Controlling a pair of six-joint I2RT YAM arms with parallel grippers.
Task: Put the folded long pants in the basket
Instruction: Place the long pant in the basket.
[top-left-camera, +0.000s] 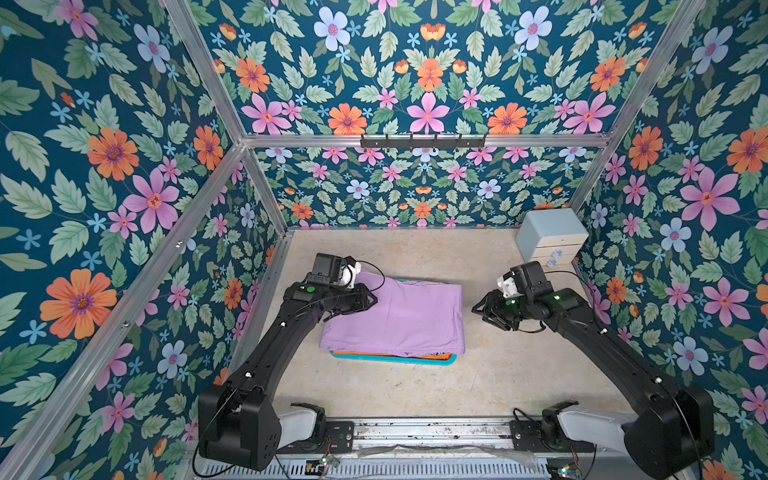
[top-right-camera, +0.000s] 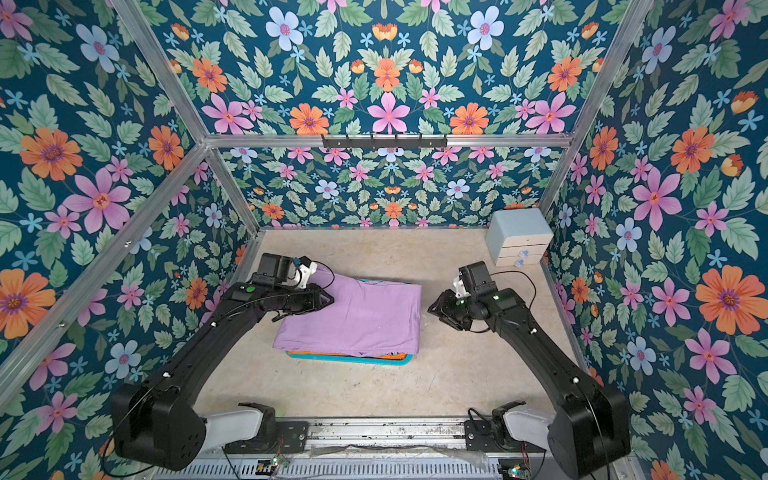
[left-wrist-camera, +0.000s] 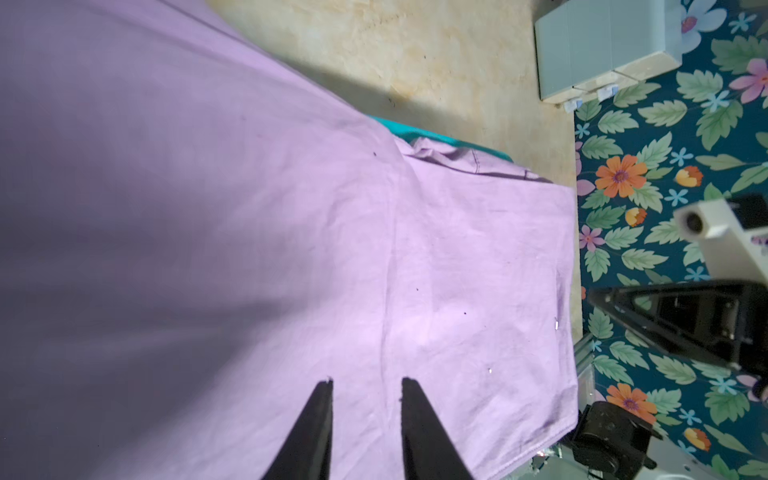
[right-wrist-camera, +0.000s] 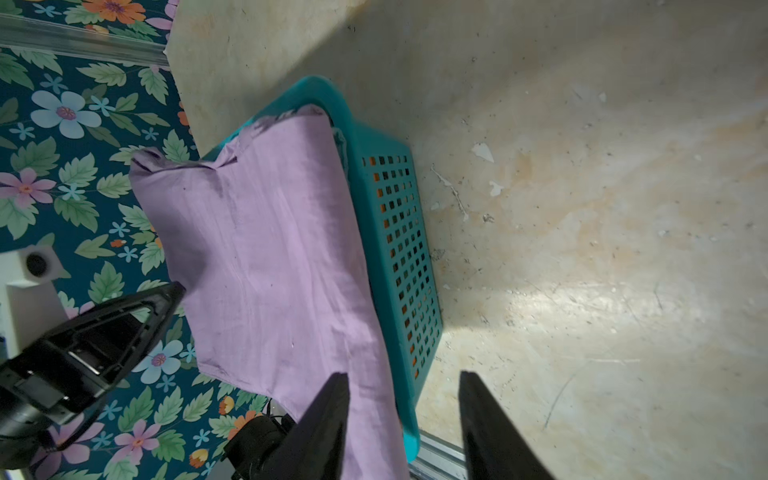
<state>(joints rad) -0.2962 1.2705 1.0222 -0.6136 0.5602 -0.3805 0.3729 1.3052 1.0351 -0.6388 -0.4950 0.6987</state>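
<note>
The lilac folded long pants (top-left-camera: 399, 316) (top-right-camera: 353, 316) lie flat on top of the teal basket (top-left-camera: 395, 360) (top-right-camera: 353, 360) and cover nearly all of it. An orange pair (top-left-camera: 374, 355) shows as a strip under them at the near rim. My left gripper (top-left-camera: 372, 297) (left-wrist-camera: 366, 380) hovers over the lilac cloth (left-wrist-camera: 291, 249) at its left end, its jaws a little apart with nothing between them. My right gripper (top-left-camera: 478, 309) (right-wrist-camera: 403, 374) is open and empty just off the basket's right end, beside the mesh wall (right-wrist-camera: 399, 232). Anything deeper in the basket is hidden.
A pale grey-blue drawer box (top-left-camera: 550, 237) (top-right-camera: 519, 235) stands in the far right corner. Floral walls with metal frame bars close in the beige table (top-left-camera: 415, 386) on three sides. The arms' bases sit on a rail (top-left-camera: 428, 432) along the near edge.
</note>
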